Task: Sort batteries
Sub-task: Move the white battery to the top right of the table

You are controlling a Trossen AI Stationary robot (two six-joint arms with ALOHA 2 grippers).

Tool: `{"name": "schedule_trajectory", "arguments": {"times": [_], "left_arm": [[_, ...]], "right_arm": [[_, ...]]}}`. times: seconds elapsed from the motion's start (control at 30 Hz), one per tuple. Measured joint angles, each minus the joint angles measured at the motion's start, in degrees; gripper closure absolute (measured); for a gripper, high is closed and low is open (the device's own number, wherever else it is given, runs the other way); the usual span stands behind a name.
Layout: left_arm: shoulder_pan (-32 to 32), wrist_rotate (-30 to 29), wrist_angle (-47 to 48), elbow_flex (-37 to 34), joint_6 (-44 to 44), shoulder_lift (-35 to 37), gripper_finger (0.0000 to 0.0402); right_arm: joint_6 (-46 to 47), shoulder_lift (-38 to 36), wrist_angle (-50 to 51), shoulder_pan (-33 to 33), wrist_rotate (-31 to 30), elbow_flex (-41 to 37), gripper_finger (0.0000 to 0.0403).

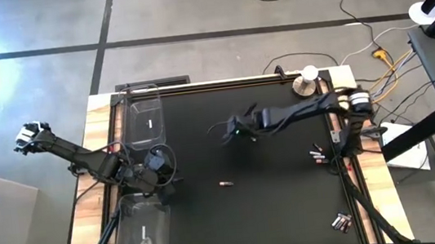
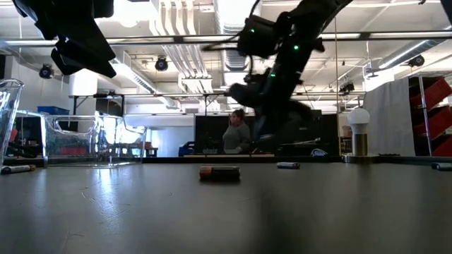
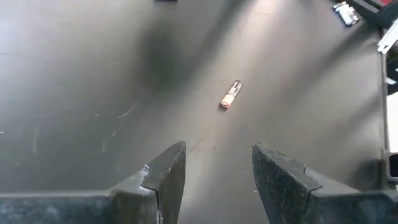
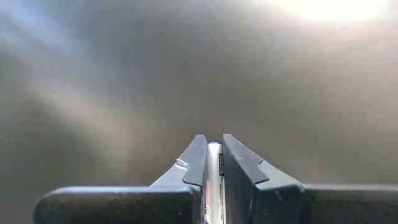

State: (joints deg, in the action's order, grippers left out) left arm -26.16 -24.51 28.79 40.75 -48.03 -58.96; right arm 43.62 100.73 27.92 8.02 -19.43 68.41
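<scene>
A black desk (image 1: pixel 277 214) in a workshop. The right tool (image 4: pixel 214 163), raised over the desk's middle, is clamped on a silvery-white battery (image 4: pixel 215 180). A dark, red-ended battery (image 1: pixel 225 184) lies alone below. The left tool (image 3: pixel 217 174) hovers with its jaws apart between two clear bins (image 1: pixel 145 118)

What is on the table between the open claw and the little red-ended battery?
Nothing: the left wrist view shows only bare black mat between the left gripper and the battery.
</scene>
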Motion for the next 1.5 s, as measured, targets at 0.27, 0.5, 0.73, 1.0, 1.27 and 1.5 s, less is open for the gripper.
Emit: {"name": "schedule_trajectory", "arguments": {"times": [0.27, 0.5, 0.73, 1.0, 1.27, 1.5], "left_arm": [[-1.2, 0.0, -0.7, 0.0, -1.9, 0.0, 0.0238], [-1.2, 0.0, -2.7, 0.0, -3.2, 0.0, 0.0238], [-1.2, -0.4, -4.7, 0.0, -5.0, 0.0, 0.0238], [-1.2, -0.5, -5.8, 0.0, -7.1, 0.0, 0.0238], [-1.2, -0.7, -5.9, 0.0, -6.9, 0.0, 0.0238], [-1.3, -2.6, -5.8, 0.0, -6.3, 0.0, 0.0238]], "right_arm": [[-1.1, -10.0, 9.3, 9.7, 2.2, -9.9, 0.0378], [-1.2, -12.3, 0.6, 14.7, 3.4, -20.5, 0.0378], [-1.4, -9.2, -5.7, 16.5, 2.9, -23.4, 0.0378], [-2.1, -7.4, -6.3, 16.8, 2.5, -23.4, 0.0378], [-2.1, -7.4, -6.4, 16.8, 2.4, -23.4, 0.0344], [-0.7, -8.5, -6.2, 16.9, 2.2, -23.5, 0.0309]]}}
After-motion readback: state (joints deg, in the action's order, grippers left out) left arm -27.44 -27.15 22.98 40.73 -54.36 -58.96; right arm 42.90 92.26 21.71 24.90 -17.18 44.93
